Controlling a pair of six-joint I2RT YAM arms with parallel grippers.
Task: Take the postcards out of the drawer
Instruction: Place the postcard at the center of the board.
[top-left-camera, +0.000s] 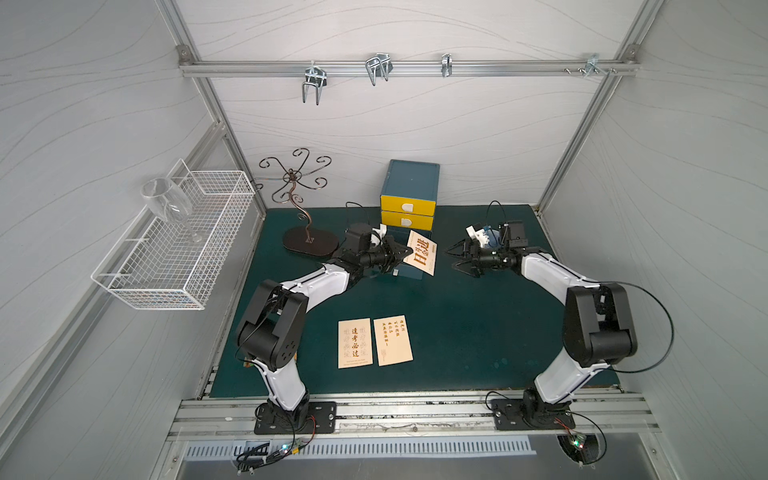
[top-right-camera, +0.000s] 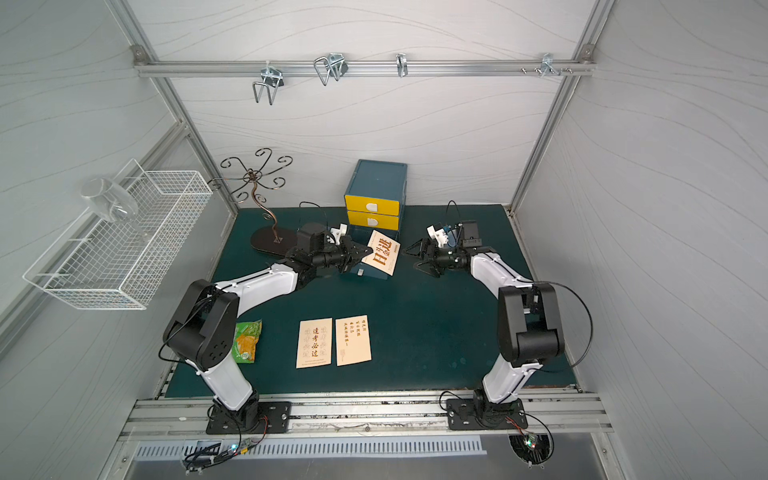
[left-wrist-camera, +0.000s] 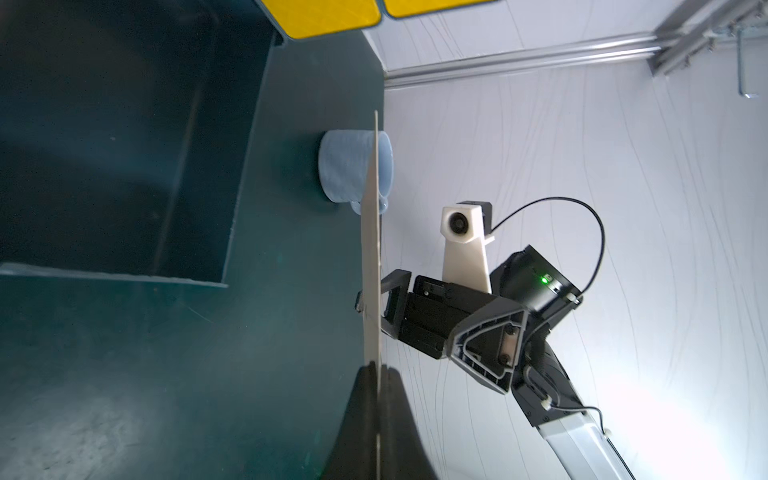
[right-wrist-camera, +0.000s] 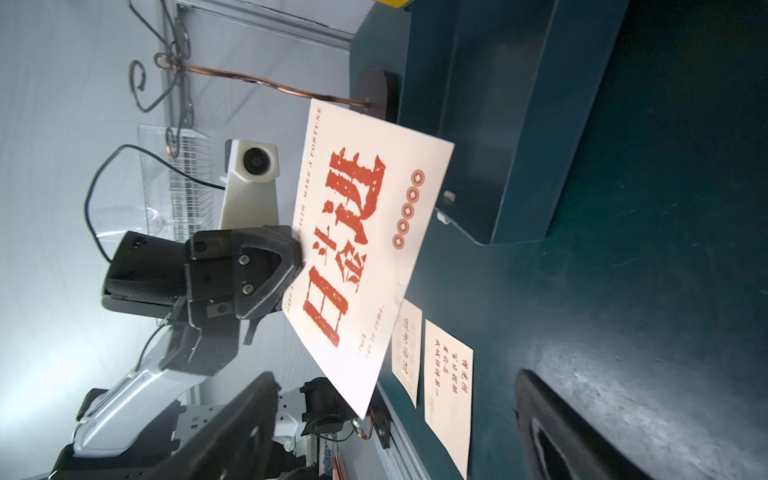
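Two cream postcards (top-left-camera: 354, 343) (top-left-camera: 392, 340) lie flat side by side on the green mat near the front, seen in both top views (top-right-camera: 314, 343). A third postcard (top-left-camera: 423, 257) with big bold characters hangs tilted above the pulled-out bottom drawer (top-left-camera: 409, 274). My left gripper (top-left-camera: 408, 252) is shut on its edge. In the left wrist view this postcard (left-wrist-camera: 371, 249) stands edge-on between the fingertips (left-wrist-camera: 361, 399), and the drawer (left-wrist-camera: 104, 166) beside it looks bare inside. My right gripper (top-left-camera: 452, 258) stands open just right of the card, holding nothing. The right wrist view shows the card's face (right-wrist-camera: 365, 249).
Behind the drawer stands the teal cabinet with two yellow drawer fronts (top-left-camera: 409, 203). A curly metal stand (top-left-camera: 309, 241) is to its left. A wire basket (top-left-camera: 174, 249) with a wine glass (top-left-camera: 166, 203) hangs on the left wall. A blue cup (left-wrist-camera: 340, 166) sits behind my right arm. A green snack packet (top-right-camera: 247, 341) lies front left.
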